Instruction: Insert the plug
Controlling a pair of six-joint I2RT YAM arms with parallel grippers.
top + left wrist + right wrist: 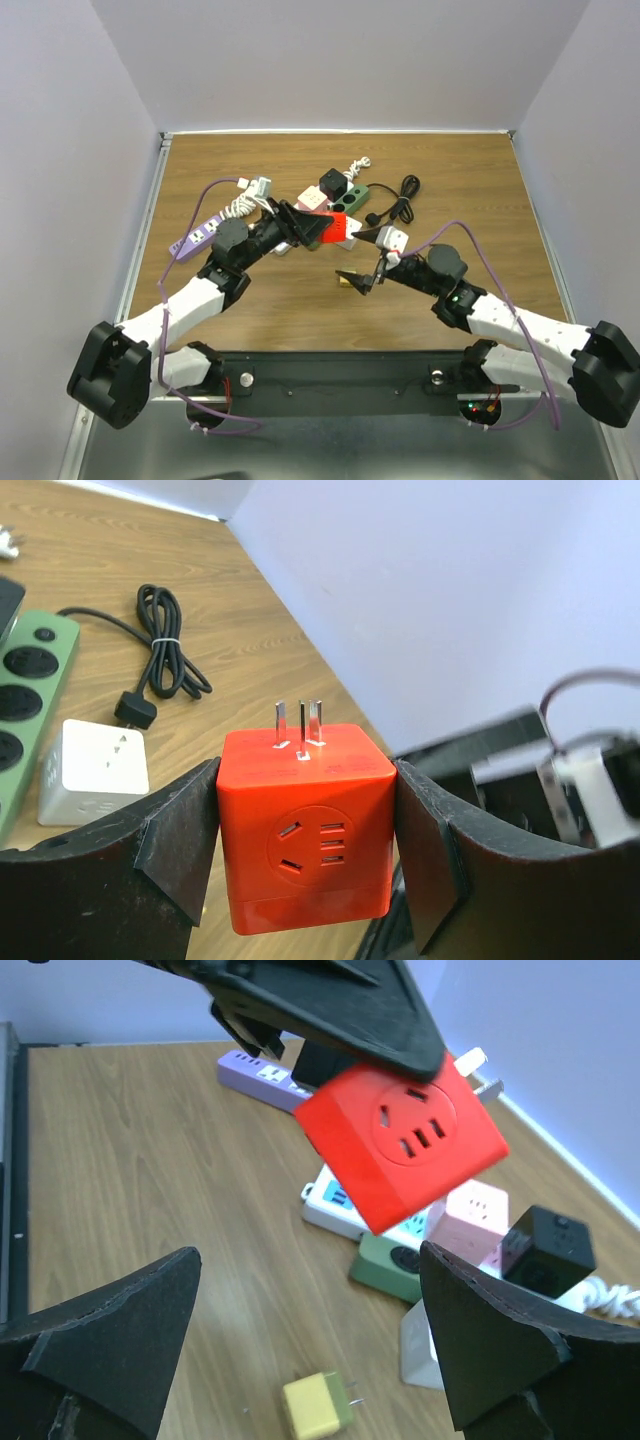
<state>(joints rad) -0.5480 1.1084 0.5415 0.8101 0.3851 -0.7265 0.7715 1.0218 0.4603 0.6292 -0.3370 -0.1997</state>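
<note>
Red plastic cube adapter [300, 780], metal prongs pointing up, is clamped on two sides by the left gripper [307, 845] and held above the wooden table [240, 630]. The right gripper [308, 1260] gapes wide and holds nothing (in the top view the cube sits at its 11 o'clock). A small yellow plug [315, 1407] lies on the wood at 6 o'clock in the right wrist view.

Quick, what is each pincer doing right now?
Left pincer: closed on the red plug cube.
Right pincer: open, holding nothing.
</note>
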